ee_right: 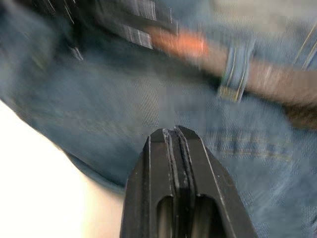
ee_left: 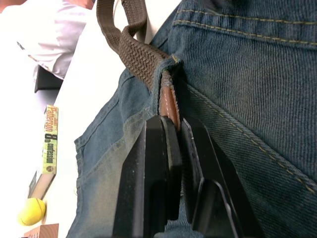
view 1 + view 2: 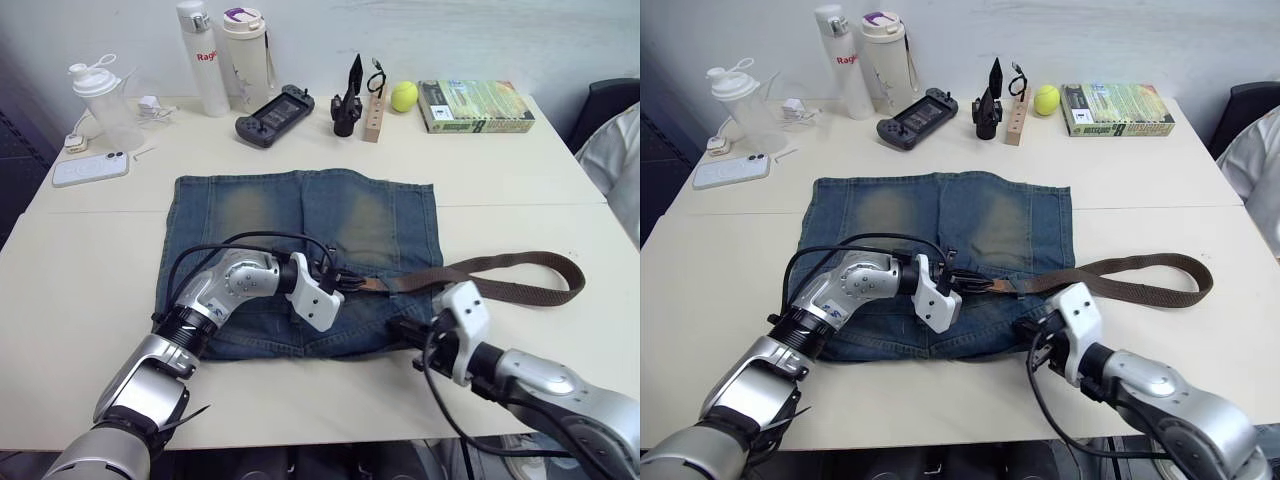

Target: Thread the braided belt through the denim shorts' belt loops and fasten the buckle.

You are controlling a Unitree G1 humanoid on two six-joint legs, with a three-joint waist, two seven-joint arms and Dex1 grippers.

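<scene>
One cream table (image 3: 90, 330) | left fingers (image 2: 168, 148) grasping braided belt (image 3: 500, 280) | right fingers (image 1: 173, 148) clenched, empty

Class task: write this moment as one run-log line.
left gripper: shut on braided belt tip | belt: through one belt loop | right gripper: shut, over denim shorts

Blue denim shorts (image 3: 300, 230) lie flat at the centre of a cream table (image 3: 90, 280), waistband nearest the robot. A dark-brown braided belt (image 3: 520, 280) crosses the waistband through a denim belt loop (image 1: 233, 72) and loops off to the right. Behind the shorts, along the far edge, stand a white bottle (image 3: 203, 55), a black game controller (image 3: 273, 113), a yellow ball (image 3: 404, 96) and a green box (image 3: 475, 106).
</scene>
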